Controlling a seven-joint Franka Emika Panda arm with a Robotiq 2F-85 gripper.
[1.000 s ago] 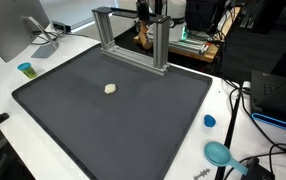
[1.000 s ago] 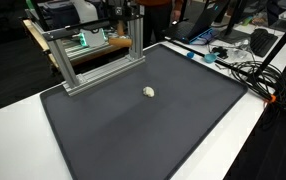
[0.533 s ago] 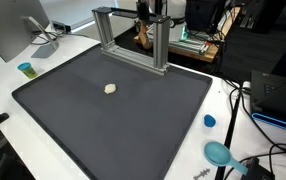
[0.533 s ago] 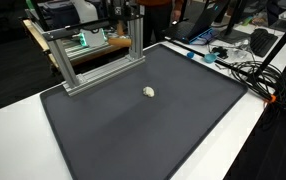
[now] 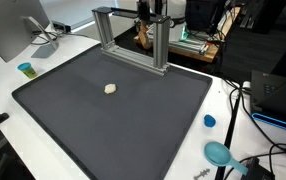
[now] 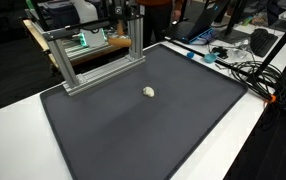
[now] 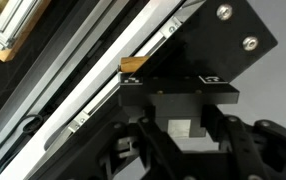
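Wrist view: my hand sits right against the metal frame, upper middle in both exterior views. It is half open; clenching or releasing, I cannot tell. A sideways drift could jam it against that frame.

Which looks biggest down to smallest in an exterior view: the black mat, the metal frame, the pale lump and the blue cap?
1. black mat
2. metal frame
3. pale lump and blue cap: both are tiny and look about alike. The cap sits nearer the camera, so I won't rank them.
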